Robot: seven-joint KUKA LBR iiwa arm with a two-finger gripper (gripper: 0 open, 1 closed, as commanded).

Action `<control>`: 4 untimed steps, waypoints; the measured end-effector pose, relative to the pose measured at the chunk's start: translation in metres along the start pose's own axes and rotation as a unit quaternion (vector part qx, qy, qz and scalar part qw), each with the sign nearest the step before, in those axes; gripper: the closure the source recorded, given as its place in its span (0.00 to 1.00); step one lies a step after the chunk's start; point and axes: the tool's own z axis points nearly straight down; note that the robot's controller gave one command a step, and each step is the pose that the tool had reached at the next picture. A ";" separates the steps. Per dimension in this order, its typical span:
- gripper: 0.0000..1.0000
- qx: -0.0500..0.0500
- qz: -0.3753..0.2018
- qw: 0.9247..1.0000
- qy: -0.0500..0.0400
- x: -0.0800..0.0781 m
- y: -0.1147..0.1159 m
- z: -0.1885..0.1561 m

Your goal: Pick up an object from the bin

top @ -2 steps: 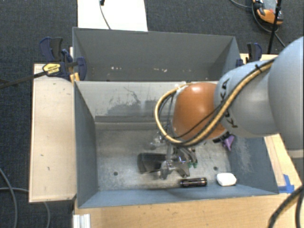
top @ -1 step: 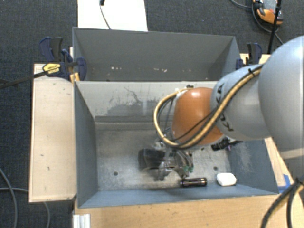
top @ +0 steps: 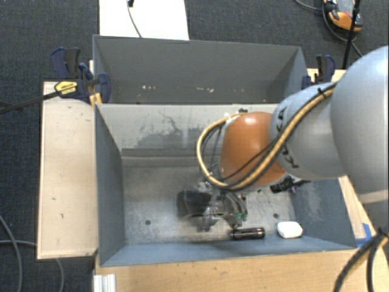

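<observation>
1. Because the arm reaches in from the right, its orange cover [top: 246,145] and looped cables [top: 203,148] hang over the middle of the grey bin [top: 109,187] and hide much of the floor beneath them.
2. Below that cover, the end effector [top: 220,215] sits low over the near half of the bin floor. Whether it is spread or pressed together I cannot tell, as its tip is lost in dark clutter.
3. Just to its left, touching it or very nearly so, lies a dark blocky thing [top: 189,202]. This is the likeliest target, judging by how closely the tool sits against its right side. Nothing can be seen pinched, so I would not call it held.
4. Just to the near right of the tool, a dark cylinder [top: 247,233] lies flat, along the near wall. Further right along that wall rests a small white rounded piece [top: 290,229], apart from the cylinder.
5. Farther back on the right, a small dark item [top: 281,187] pokes out from under the arm, and its kind is unclear.
6. My judgement is that the pick is at the grasping stage and no lift has begun. The cylinder lies close enough to be nudged when the tool rises.
</observation>
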 end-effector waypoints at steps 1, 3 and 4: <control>1.00 0.000 0.000 1.000 0.002 0.002 0.000 -0.005; 1.00 0.001 0.001 1.000 0.002 0.001 -0.001 -0.032; 1.00 0.002 0.001 1.000 0.006 0.004 -0.001 -0.044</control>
